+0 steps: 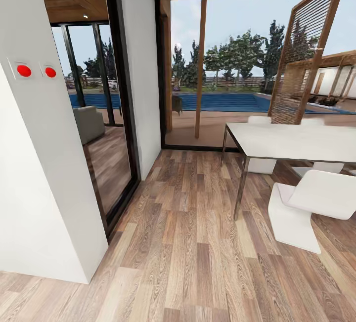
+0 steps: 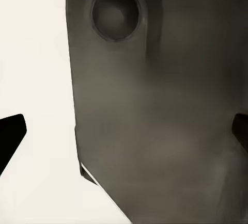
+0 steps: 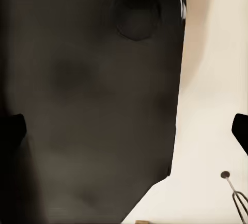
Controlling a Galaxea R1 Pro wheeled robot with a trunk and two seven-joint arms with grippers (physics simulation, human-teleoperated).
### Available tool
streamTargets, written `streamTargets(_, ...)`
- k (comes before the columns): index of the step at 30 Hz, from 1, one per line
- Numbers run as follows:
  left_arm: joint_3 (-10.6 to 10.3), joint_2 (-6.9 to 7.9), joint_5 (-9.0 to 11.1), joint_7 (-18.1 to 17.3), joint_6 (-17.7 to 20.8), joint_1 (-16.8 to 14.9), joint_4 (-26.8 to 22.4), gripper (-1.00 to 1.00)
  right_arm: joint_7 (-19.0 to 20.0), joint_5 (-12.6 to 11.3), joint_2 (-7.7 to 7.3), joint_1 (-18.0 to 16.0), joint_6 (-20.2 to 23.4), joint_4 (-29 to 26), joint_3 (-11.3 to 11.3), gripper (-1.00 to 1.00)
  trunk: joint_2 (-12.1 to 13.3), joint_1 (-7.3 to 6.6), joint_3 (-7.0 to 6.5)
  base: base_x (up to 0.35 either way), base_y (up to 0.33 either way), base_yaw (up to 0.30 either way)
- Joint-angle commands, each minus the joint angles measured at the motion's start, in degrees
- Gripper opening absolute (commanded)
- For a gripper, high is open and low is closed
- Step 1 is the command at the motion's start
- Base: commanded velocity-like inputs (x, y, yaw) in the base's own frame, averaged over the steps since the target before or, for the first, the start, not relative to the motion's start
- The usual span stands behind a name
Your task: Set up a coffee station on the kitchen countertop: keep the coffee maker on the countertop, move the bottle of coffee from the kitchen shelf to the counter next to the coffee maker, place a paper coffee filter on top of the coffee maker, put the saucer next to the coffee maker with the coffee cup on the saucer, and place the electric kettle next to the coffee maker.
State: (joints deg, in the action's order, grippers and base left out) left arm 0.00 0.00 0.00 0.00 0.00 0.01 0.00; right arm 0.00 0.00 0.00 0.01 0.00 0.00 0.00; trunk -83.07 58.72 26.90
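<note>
Coffee station: progress cannot be judged; no countertop or coffee items in sight. Head view takes in a wood floor [image 1: 188, 243], a white table [image 1: 296, 141] with white chairs [image 1: 306, 203], glass doors to a pool [image 1: 222, 102]. Robot seems in transit. Both wrist views: dark fingertips [image 2: 10, 133] [image 3: 240, 128] at opposite frame edges, spread wide, holding nothing, facing a dark robot panel [image 2: 155, 121].

open wood floor [image 1: 188, 243] between white wall [image 1: 44, 203] and table [image 1: 296, 141].
</note>
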Motion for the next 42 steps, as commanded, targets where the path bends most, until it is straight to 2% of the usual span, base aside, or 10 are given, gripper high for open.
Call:
streamTargets(1, 0.33, -0.33, 0.11, -0.33, 0.33, 0.33, -0.33, 1.00, -0.33, 0.33, 0.33, 0.33, -0.33, 0.10, 0.33, 1.00, -0.01, 0.00, 0.03, 0.000, 0.000, 0.000)
streamTargets(3, 0.40, -0.98, 0.22, -0.98, 0.35, 0.35, -0.73, 1.00, -0.97, 0.97, 0.98, 0.98, -0.97, 0.14, 0.72, 1.00, -0.01, 0.00, 0.03, 0.000, 0.000, 0.000)
streamTargets(5, 0.47, -0.62, 0.31, -1.09, -0.02, 0.34, -0.71, 1.00, -1.61, 1.62, 1.62, 1.63, -0.94, -0.34, 0.51, 1.00, -0.01, 0.00, 0.03, 0.000, 0.000, 0.000)
streamTargets(12, 0.53, -0.44, 0.35, -0.97, -2.25, 0.34, -0.70, 1.00, -3.86, 1.33, 3.87, 3.90, -0.57, -2.58, 0.27, 1.00, -0.01, 0.00, 0.03, 0.000, 0.000, 0.000)
streamTargets(17, 0.53, -0.48, 0.35, -0.97, -2.36, 0.34, -0.70, 1.00, -5.46, 1.32, 5.47, 4.39, -1.73, -4.18, 0.17, 1.00, -0.01, 0.00, 0.03, 0.000, 0.000, 0.000)
streamTargets(26, 0.53, -0.50, 0.42, -0.97, -4.04, 0.26, -0.72, 1.00, -8.35, 1.50, 5.29, 4.39, -4.62, -7.09, 0.18, 1.00, -0.01, 0.00, 0.03, 0.000, 0.000, 0.000)
streamTargets(27, 0.53, -0.52, 0.36, -0.97, -5.15, 0.25, -0.71, 1.00, -12.13, 1.56, 5.28, 4.39, -5.79, -12.04, 0.18, 1.00, -0.01, 0.00, 0.03, 0.000, 0.000, 0.000)
streamTargets(35, 0.53, -0.18, 0.36, -0.97, -5.27, 0.21, -0.77, 1.00, -12.13, 1.50, 5.13, 4.39, -5.84, -12.31, 0.18, 1.00, -0.01, 0.00, 0.03, 0.000, 0.000, 0.020)
streamTargets(42, 0.59, 0.21, 0.58, -0.97, -5.27, 0.09, -0.79, 1.00, -12.13, 1.50, 4.71, 4.39, -5.80, -13.61, 0.10, 1.00, -0.01, 0.00, 0.19, 0.000, 0.000, 0.218)
